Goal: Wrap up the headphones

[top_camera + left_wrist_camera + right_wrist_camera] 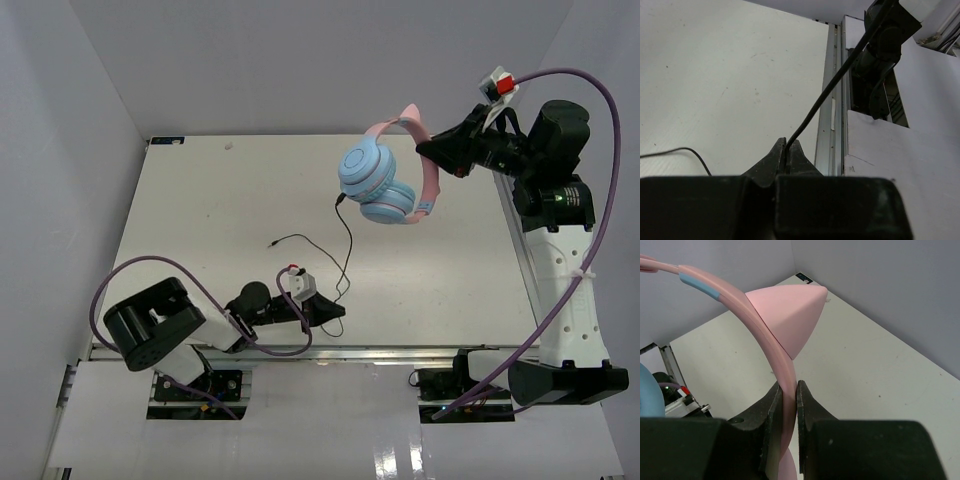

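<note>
The right gripper (789,390) pinches the rigid headband (765,337), holding the seemingly light headphones (380,182) aloft. Well below the headphones, the left gripper (788,148) pinches the thin, limp cord (830,90), which is likely slippery.

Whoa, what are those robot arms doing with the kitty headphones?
The right gripper is holding the headphones up in the air by the pink headband. The left gripper is pinched shut on the thin black cord, down near the front edge of the table. The cord hangs loose from the earcups and its plug lies on the table, so nothing is wrapped yet.
</note>
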Robot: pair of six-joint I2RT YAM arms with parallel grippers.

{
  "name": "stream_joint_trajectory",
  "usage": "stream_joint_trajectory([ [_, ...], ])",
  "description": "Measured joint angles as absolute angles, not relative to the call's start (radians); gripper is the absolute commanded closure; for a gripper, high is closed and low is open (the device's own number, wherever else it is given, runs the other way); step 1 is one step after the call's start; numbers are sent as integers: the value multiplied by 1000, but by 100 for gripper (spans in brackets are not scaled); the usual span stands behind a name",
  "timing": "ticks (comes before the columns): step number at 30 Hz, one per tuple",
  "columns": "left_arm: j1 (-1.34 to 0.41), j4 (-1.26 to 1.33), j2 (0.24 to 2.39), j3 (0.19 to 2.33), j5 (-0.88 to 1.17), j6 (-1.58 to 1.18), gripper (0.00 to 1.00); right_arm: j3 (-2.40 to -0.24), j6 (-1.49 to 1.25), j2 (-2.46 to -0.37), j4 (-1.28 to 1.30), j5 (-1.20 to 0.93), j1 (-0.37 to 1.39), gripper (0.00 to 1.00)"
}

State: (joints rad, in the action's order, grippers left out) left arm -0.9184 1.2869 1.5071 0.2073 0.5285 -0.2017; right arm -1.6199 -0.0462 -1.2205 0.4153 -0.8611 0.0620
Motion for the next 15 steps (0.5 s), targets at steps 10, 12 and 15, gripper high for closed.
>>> stream_joint_trajectory([
  [10,-720,894,1228,324,522,-215,100,-1553,205,-1204,556,-892,71,92],
  [12,-628,746,1244,430,599,-201,100,-1513,263,-1187,585,-889,111,92],
  [15,-523,517,1322,611,663,-167,100,-1426,355,-1139,611,-793,214,92],
])
